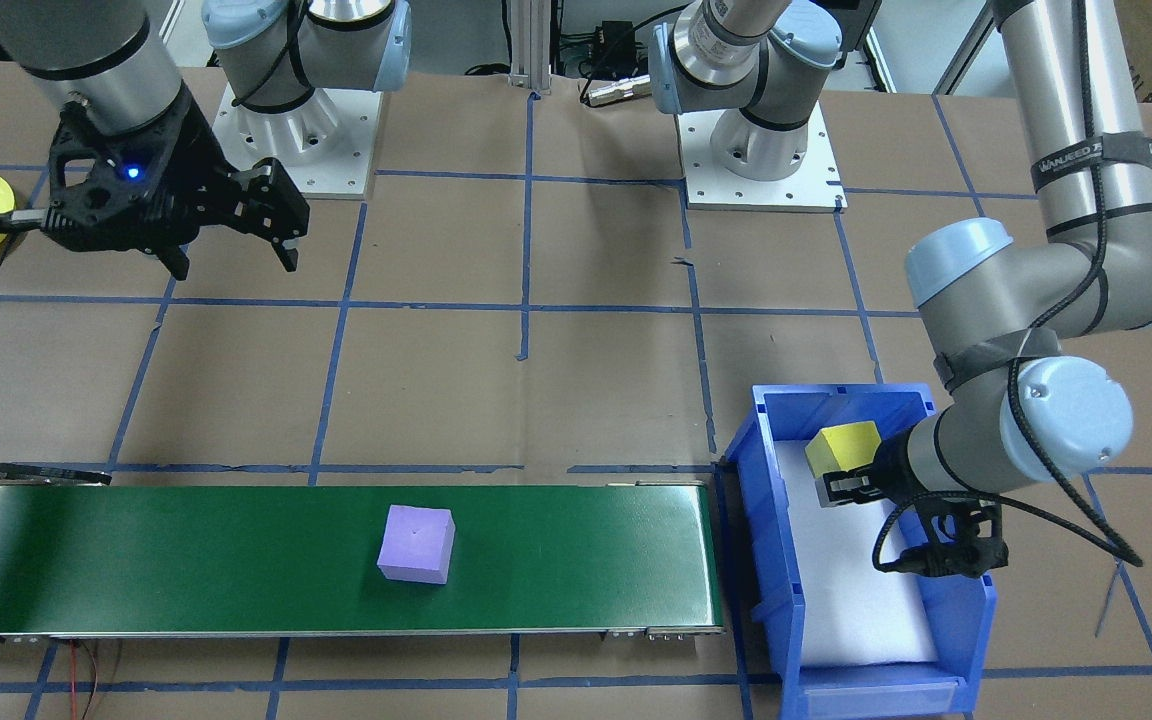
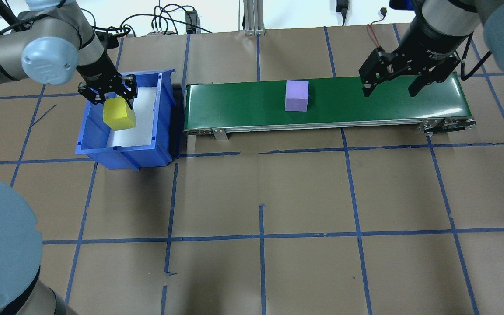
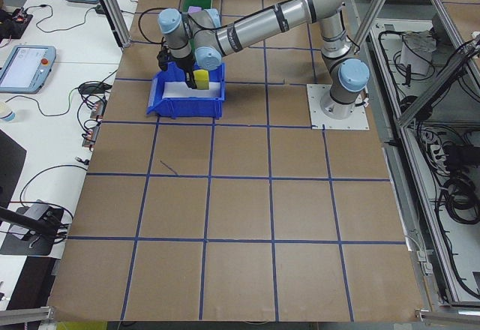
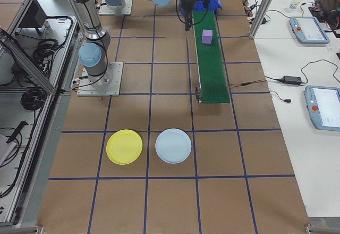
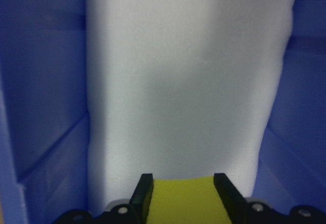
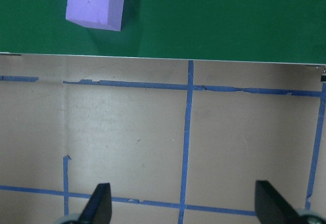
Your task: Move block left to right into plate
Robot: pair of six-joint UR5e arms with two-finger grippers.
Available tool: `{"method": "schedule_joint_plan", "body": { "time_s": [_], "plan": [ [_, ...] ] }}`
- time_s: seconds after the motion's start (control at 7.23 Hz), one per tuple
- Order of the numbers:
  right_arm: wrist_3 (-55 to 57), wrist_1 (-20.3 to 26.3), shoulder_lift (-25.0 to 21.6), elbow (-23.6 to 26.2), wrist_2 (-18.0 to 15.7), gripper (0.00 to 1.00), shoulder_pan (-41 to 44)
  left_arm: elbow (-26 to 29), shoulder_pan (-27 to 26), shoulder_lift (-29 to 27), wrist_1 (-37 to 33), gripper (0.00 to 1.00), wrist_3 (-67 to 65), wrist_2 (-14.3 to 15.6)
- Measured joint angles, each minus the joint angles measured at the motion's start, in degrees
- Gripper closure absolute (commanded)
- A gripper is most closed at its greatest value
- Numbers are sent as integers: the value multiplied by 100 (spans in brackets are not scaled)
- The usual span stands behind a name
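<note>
Left tool (image 2: pixel 111 92): closed on a yellow block (image 2: pixel 120 114), holding it above the white liner inside the blue bin (image 2: pixel 166 109).
Right tool (image 2: pixel 392 83): fingers spread wide, holding nothing, hanging over the bare table beside the belt.
Purple block (image 2: pixel 297 95): sits alone near the middle of the green belt, well apart from both tools.
Plate (image 4: pixel 124 147): yellow, on the bench past the belt's right end, just beside a pale blue plate (image 4: pixel 173 145).
</note>
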Motion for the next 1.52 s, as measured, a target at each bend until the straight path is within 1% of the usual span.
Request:
{"method": "schedule_joint_plan", "body": {
  "time_s": [0.14,0.28,0.41,0.55,0.69,0.83,1.11,1.24,1.52],
  "plan": [
    [-440,-23,340,-178,146,0,-417,49,-64,248,33,49,5,-8],
    [-846,-43,662,-284,189,0,-749,73,-193,455,29,49,-20,-15],
    [-1167,-106,919,-310,179,0,-955,96,-463,544,55,49,-54,-13],
    [-1342,-278,1118,-300,172,0,-1038,170,-866,463,176,49,-95,19],
    [-1420,-493,1293,-290,172,0,-1083,371,-1237,218,340,49,-157,61],
    [-1451,-620,1445,-279,157,0,-1135,618,-1485,-94,448,49,-210,75],
    [-1449,-771,1662,-301,199,0,-1309,832,-1681,-572,645,49,-257,76],
    [-1433,-910,1741,-308,221,0,-1367,805,-1707,-689,703,49,-286,72],
    [-1407,-1017,1899,-294,357,0,-1405,612,-1729,-789,952,48,-335,55]
  ]
}}
